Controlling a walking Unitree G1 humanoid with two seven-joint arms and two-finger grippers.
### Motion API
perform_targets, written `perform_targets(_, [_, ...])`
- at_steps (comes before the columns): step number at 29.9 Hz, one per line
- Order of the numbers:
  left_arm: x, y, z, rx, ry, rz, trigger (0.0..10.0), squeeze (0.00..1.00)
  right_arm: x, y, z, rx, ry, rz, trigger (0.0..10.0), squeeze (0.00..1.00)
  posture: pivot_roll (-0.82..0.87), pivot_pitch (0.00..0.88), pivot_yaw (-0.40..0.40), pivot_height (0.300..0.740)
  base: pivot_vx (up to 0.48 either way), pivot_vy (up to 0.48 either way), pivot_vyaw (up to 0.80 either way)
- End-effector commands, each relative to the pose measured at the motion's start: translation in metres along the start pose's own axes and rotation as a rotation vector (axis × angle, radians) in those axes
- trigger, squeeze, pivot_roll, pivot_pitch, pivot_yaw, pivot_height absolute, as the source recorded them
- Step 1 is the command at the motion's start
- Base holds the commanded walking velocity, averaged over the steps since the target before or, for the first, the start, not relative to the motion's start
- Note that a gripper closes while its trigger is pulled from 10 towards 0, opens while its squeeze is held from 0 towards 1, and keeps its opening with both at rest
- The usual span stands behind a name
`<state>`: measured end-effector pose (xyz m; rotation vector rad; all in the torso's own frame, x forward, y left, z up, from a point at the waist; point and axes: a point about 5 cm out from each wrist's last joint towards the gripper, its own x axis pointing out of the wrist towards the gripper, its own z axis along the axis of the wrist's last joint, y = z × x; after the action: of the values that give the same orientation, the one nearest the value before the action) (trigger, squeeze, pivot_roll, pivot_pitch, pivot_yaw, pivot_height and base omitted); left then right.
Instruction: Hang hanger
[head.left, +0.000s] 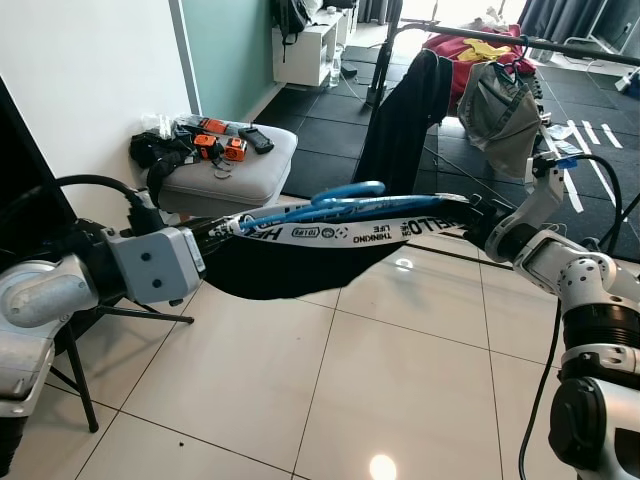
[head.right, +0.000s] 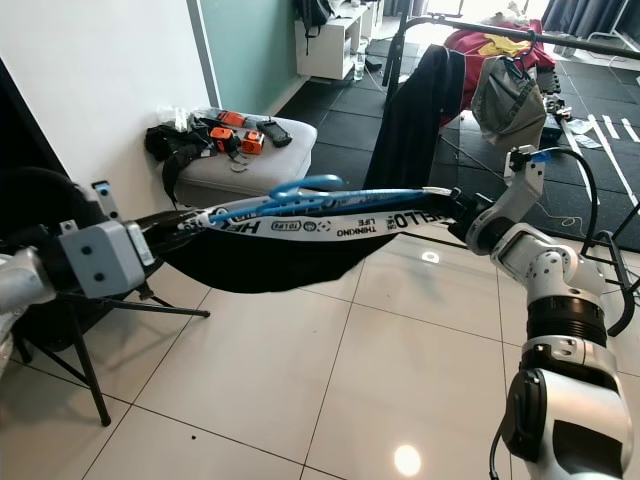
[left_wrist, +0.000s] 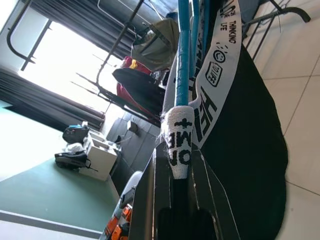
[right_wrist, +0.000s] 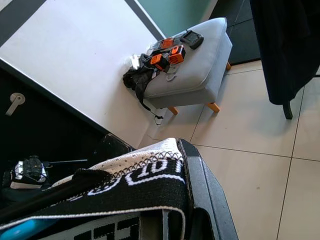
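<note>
- The blue hanger (head.left: 330, 203) is held level above the tiled floor (head.left: 400, 380), stretched between the two arms, with a black garment (head.left: 290, 262) draped over it and sagging below.
- A white band printed with black lettering (head.left: 370, 228) runs along the top edge of the garment, just under the hanger's blue bar.
- The left claw (head.left: 222, 228) is closed narrow on the hanger's left end; the left wrist view brings this close, with the two black fingers (left_wrist: 157, 200) pressed on either side of a white printed strip wrapped over the blue bar.
- The right claw (head.left: 478, 228) grips the other end, clamped on the printed band of the garment; the right wrist view shows one black finger (right_wrist: 205, 195) lying against the band's stitched edge.
- The head views take in the grey ottoman (head.left: 240, 175) against the white wall, with orange and black tools (head.left: 218, 146) lying on it; the right wrist view shows the same ottoman from above.
- Behind the hanger stands a clothes rack (head.left: 520, 38) carrying a dark garment (head.left: 405, 115) and a grey one (head.left: 500, 105).
- The left wrist view adds bright windows with dark curtains (left_wrist: 65, 100) beyond the rack.
</note>
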<state>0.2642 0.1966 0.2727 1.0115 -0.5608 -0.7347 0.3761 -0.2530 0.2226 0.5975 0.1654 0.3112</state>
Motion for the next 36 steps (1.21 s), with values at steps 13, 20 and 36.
perform_targets(13, [0.009,-0.039,-0.022,0.036,0.192,-0.161,0.0,0.00,0.006,0.014,0.009,-0.033,-0.044,0.009,0.0,0.00,-0.07,0.074,-0.026,0.740,0.000,0.000,0.00])
perform_targets(20, [0.026,-0.050,-0.030,-0.046,0.277,-0.092,0.0,0.00,0.015,0.037,0.005,-0.040,-0.029,0.090,0.0,0.00,-0.06,0.073,-0.024,0.740,0.000,0.000,0.00])
perform_targets(36, [0.027,-0.043,-0.052,-0.220,0.531,0.197,0.0,0.00,0.031,0.067,-0.037,-0.086,0.092,0.141,0.0,0.00,-0.06,0.061,-0.021,0.740,0.000,0.000,0.00])
